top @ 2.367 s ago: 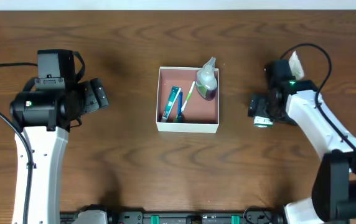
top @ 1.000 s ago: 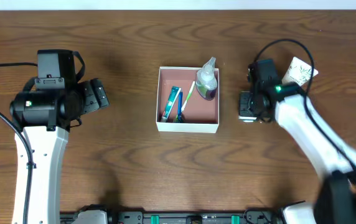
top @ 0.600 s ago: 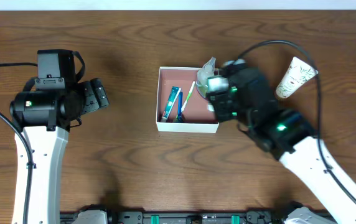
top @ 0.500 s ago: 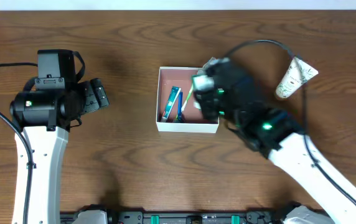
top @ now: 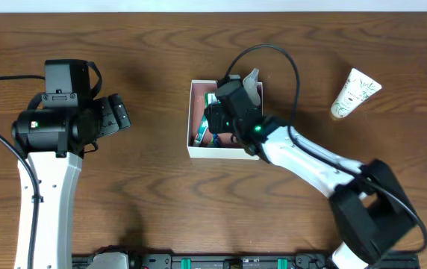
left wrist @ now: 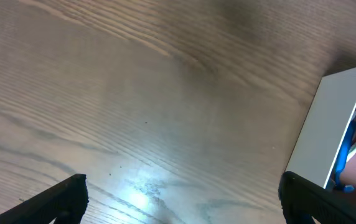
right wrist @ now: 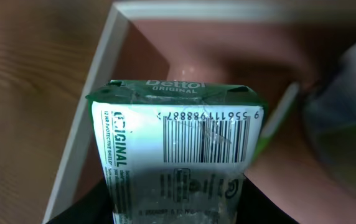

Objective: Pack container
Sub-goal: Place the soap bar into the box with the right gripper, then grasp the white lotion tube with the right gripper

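Observation:
The container (top: 225, 153) is a shallow white-walled box with a pink-brown inside, at the table's middle. My right gripper (top: 219, 116) hangs over its left half, shut on a green-and-white packet (right wrist: 175, 118) with a barcode. In the right wrist view the packet points into the container, whose white wall (right wrist: 94, 118) runs along the left. Inside lie a blue tube (top: 198, 137), a green toothbrush (right wrist: 279, 118) and a clear bottle (top: 251, 79). My left gripper (top: 115, 116) stands open and empty over bare wood, left of the container (left wrist: 330, 124).
A white tube with a leaf print (top: 354, 93) lies on the table at the far right. The right arm's white link (top: 310, 161) stretches from the front right across to the container. The wooden table (top: 154, 202) surrounds everything.
The right arm has swung from the table's right side to above the container, carrying the packet. The left arm has not moved.

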Available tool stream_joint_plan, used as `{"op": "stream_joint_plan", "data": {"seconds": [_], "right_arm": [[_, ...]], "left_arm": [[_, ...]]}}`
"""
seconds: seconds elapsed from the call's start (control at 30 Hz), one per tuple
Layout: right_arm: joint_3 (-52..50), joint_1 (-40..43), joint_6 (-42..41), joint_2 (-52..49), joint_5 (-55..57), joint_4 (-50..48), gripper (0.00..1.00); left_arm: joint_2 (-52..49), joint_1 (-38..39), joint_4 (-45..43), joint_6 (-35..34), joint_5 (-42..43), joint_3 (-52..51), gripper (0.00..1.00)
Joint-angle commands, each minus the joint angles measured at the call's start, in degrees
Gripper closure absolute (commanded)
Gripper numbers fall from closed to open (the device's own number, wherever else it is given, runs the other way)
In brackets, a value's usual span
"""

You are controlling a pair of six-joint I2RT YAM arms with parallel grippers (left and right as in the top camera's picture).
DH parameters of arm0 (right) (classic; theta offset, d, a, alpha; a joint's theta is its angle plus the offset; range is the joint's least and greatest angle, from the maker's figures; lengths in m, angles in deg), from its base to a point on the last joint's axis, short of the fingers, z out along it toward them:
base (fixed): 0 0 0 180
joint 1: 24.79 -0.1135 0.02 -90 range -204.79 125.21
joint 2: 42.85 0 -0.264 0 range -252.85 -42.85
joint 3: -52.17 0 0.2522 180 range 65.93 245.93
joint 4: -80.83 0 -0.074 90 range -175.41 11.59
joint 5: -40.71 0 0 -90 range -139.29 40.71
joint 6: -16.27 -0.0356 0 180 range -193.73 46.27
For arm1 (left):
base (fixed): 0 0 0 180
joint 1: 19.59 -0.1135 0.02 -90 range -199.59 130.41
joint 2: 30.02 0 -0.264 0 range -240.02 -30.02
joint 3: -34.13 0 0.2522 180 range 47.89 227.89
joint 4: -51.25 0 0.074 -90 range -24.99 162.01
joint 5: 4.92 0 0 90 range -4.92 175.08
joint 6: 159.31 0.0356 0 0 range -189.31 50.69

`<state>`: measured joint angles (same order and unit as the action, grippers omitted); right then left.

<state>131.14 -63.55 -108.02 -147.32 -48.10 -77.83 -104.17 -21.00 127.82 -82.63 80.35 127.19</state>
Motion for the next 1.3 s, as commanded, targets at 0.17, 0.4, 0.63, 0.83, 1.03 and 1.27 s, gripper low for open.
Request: {"op": "stream_joint_plan", "data": {"seconds": [0.17,0.4,0.63,0.83,1.03,1.27], "right_arm": [[1.4,-0.31,-2.36,-0.9,-6.95,-1.31,0.43],[6.43,-0.24,3.08,9.57,-7.26,9.03,0.29],[10.05,3.26,4.81,26.32,6.38,24.81,0.21],[10.05,16.0,14.53,32.83,11.04,34.93,0.06],[9.64,27.65,34.67,29.03,10.38,34.14,0.01],[9.64,35.95,43.8,22.18,9.7,26.47,0.01]], "left_arm": [[-0.07,-0.28,0.15,-0.13,-0.46,0.44,0.02],[-0.07,-0.28,0.15,-0.11,-0.48,0.44,0.02],[-0.07,-0.28,0.15,-0.11,-0.46,0.44,0.02],[-0.07,-0.28,0.15,-0.11,-0.48,0.44,0.02],[-0.07,-0.28,0.15,-0.11,-0.48,0.44,0.02],[-0.07,-0.28,0.15,-0.13,-0.48,0.44,0.02]]}}
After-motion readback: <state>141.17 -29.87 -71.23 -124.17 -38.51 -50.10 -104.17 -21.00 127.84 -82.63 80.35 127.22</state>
